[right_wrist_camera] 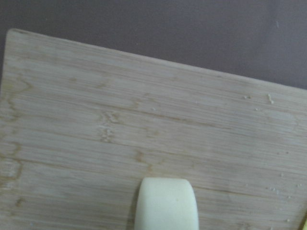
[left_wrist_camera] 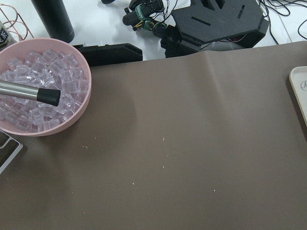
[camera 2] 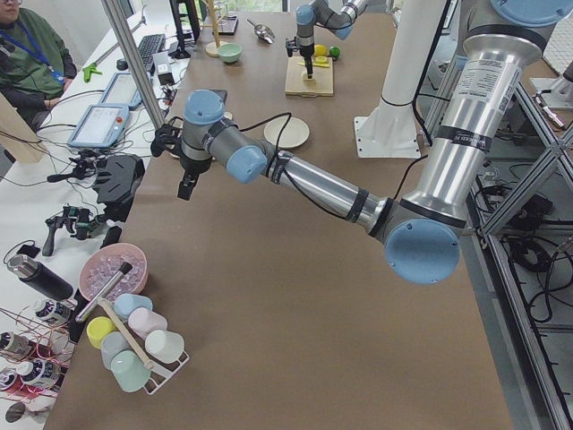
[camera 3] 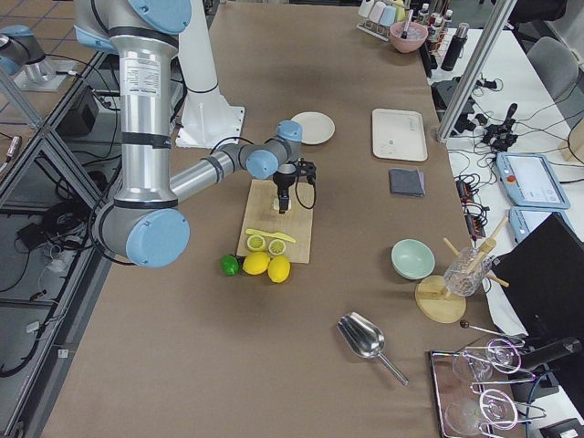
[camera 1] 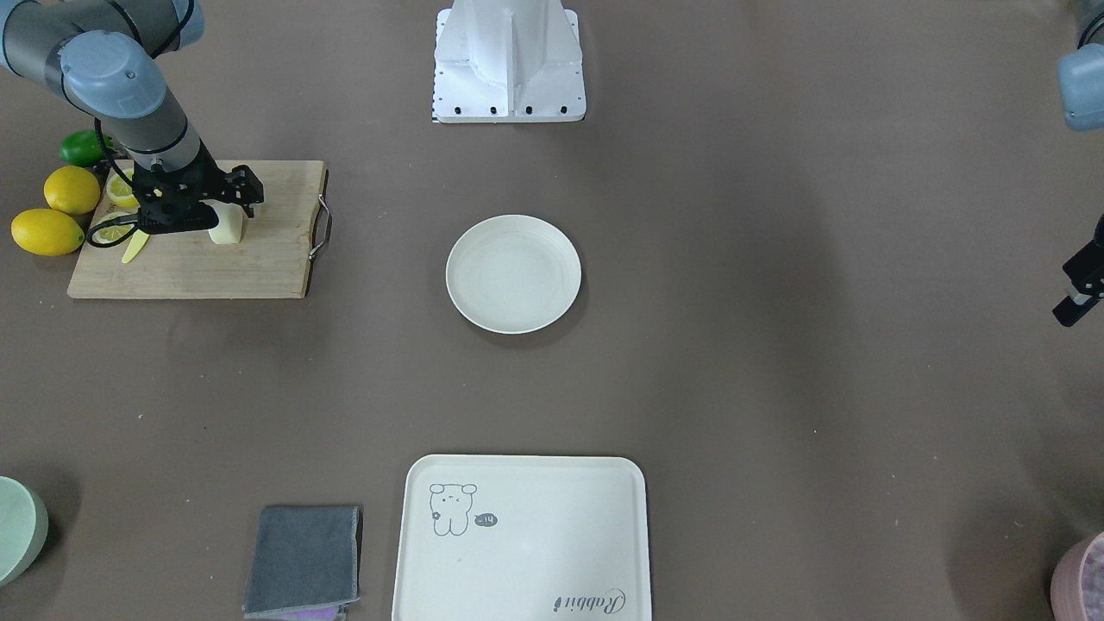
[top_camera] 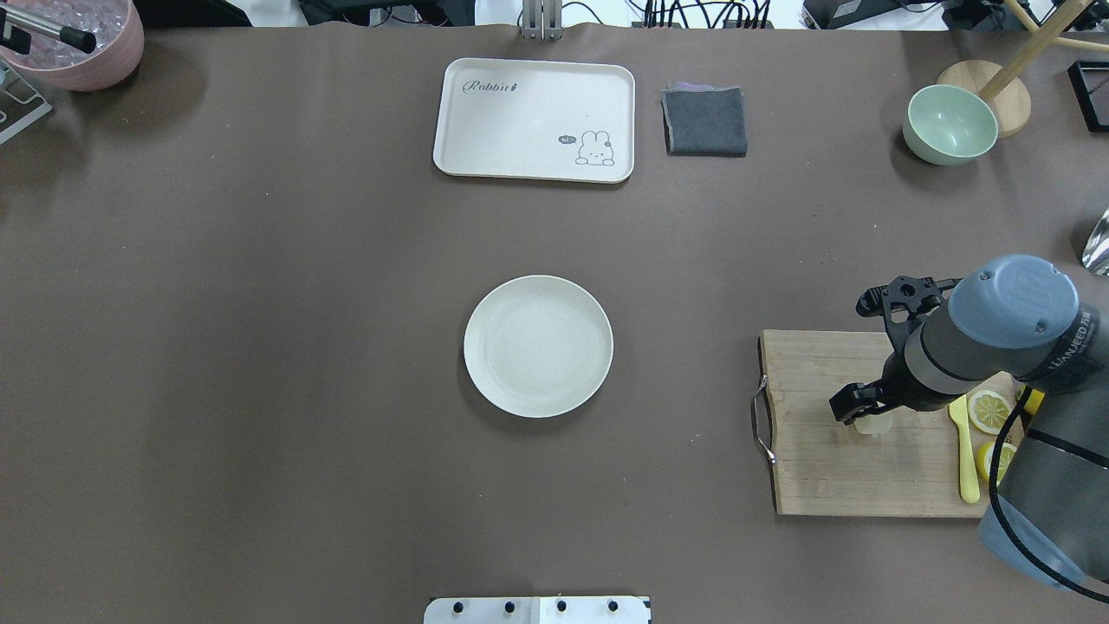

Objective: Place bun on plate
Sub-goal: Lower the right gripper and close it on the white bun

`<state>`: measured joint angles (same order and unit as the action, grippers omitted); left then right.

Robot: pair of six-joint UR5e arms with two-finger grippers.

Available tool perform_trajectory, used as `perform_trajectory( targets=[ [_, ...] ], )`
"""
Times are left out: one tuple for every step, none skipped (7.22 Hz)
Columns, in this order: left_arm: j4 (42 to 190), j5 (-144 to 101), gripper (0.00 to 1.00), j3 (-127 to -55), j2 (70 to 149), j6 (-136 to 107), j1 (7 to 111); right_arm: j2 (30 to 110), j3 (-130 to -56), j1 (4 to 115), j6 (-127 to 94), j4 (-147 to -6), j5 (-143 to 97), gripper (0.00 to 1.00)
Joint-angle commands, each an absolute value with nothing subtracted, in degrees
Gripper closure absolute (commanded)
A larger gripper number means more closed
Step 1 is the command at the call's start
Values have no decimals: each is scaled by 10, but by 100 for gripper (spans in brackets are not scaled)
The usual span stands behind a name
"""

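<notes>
The bun is a pale cream lump standing on the wooden cutting board; it also shows at the bottom of the right wrist view as the bun. My right gripper hangs directly over the bun with its fingers down around the top, and I cannot tell whether they press on it. The round off-white plate lies bare at the table's middle, well away from the board. My left gripper hovers at the table's far side, its jaws open.
Lemon slices and a yellow knife lie on the board behind the bun; whole lemons and a lime sit beside it. A rabbit tray, grey cloth, green bowl and pink ice bowl line the far edge.
</notes>
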<state>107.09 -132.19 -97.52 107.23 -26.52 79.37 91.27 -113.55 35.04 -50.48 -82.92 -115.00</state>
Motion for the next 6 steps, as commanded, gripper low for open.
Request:
perform_trajectory(
  targets=[
    [1071,-1321,2,-980,1071,-266,793,910,-1136,344,-511,-829,-1142,84],
    [1071,-1321,2,-980,1071,-265,793,910,-1134,343,-511,-829,-1138,100],
    [1088,-1321,2,-987,1050,-265,789,910,-1140,344,-511,-829,-1137,100],
    [1121,-1321,2,-984,1038,-270,788,907,-1150,346,-511,-829,-1137,100],
    [1123,-1322,2,-984,1038,-270,788,907,-1171,370,-505,-829,-1141,100],
    [1123,-1323,2,-986,1038,-271,781,887,-1190,385,-505,-830,-1143,100]
  ],
)
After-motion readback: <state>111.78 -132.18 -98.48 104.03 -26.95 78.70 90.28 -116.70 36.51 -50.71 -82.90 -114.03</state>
